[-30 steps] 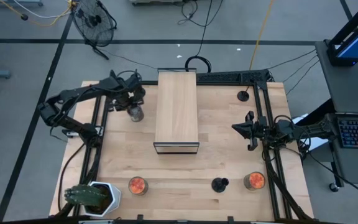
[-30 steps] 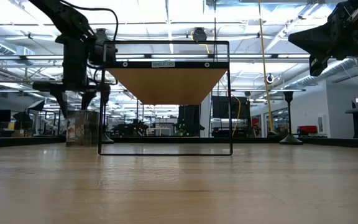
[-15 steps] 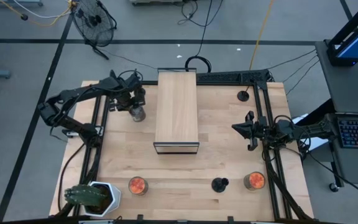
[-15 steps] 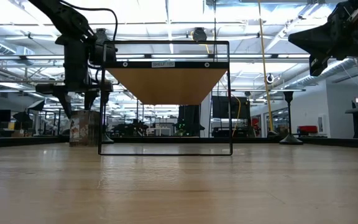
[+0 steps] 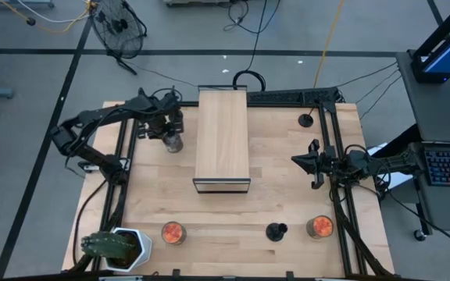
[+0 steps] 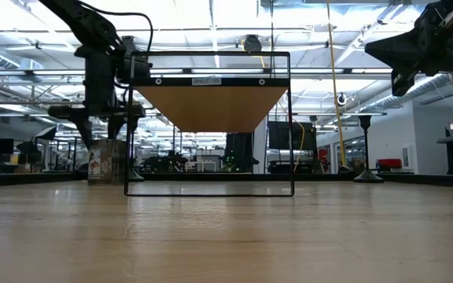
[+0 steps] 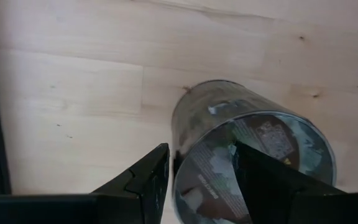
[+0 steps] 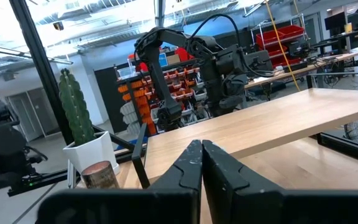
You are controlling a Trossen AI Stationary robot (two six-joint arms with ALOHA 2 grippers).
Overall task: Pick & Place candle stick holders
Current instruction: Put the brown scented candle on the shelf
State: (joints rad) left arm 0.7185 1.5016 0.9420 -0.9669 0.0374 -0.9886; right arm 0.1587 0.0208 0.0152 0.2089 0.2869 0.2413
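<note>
Candle stick holders: one (image 5: 276, 231) at the near side of the shelf (image 5: 222, 139), between two orange-topped jars (image 5: 173, 232); one (image 5: 306, 120) off the shelf's far right corner; third not located. Left gripper (image 5: 170, 137) just beside the shelf's far left flank, fingers (image 7: 143, 177) part open astride the rim of a clear jar (image 7: 247, 155), apparently not a holder. Right gripper (image 5: 312, 165) hangs right of the shelf, fingers pressed together, empty. Advice: leave the jar upright and lift clear; for a holder, descend centred over its stem.
</note>
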